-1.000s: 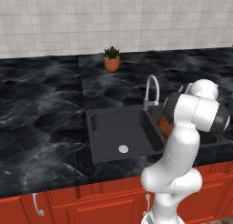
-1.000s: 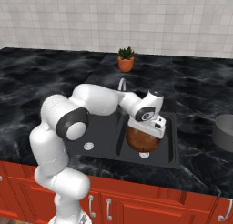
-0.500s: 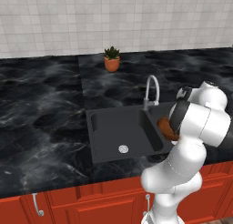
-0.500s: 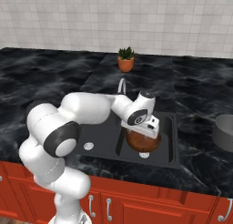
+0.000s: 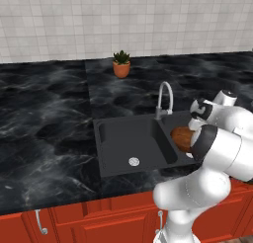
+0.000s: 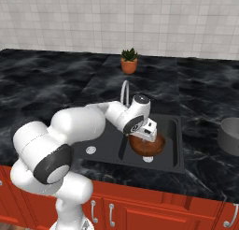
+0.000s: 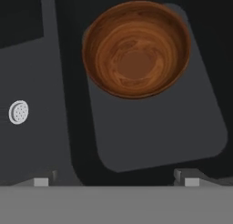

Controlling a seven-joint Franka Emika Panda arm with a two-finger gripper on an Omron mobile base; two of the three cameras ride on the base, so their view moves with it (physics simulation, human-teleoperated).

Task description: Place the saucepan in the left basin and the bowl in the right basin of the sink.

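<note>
**White arm with dark joints**

The arm [image 6: 70, 131] is built of glossy white rounded shells, fat and smooth like bent pipe sections. Dark grey to black bands ring the joints; one broad black ring [image 6: 51, 163] shows at the big lower joint, another [image 5: 205, 141] caps the upper link. A small grey round cap [image 6: 141, 100] sits on the white wrist housing, with a dark disc [image 6: 136, 126] on its side. Just past the wrist, the hand [image 6: 148, 131] is a pale boxy block. Two small finger tips [image 7: 41, 181] with pale grey square ends close it off. No cables, screws or lettering can be made out.
</note>
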